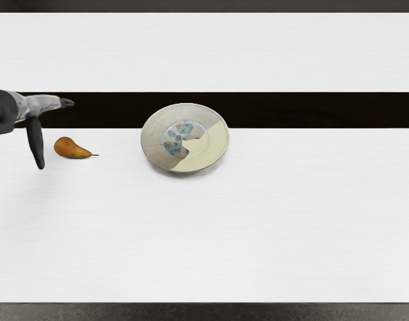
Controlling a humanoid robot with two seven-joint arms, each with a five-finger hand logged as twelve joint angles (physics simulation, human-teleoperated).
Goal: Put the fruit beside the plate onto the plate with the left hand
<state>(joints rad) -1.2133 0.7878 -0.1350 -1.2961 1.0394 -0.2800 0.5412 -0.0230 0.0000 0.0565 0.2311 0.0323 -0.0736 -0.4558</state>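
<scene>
A brown pear [71,148] lies on its side on the white table, its stem pointing right toward the plate. The round plate [215,148], grey and cream with a blue pattern in the middle, sits at the table's far edge, a little right of the pear. My left hand [42,124] comes in from the left edge and hovers just left of and above the pear. Its fingers are spread, with one dark finger [36,144] pointing down and another pointing right. It holds nothing. The right arm is out of view.
The white table [204,227] stretches wide toward the front and right. Behind the plate runs a dark gap [311,110], then a white surface beyond it.
</scene>
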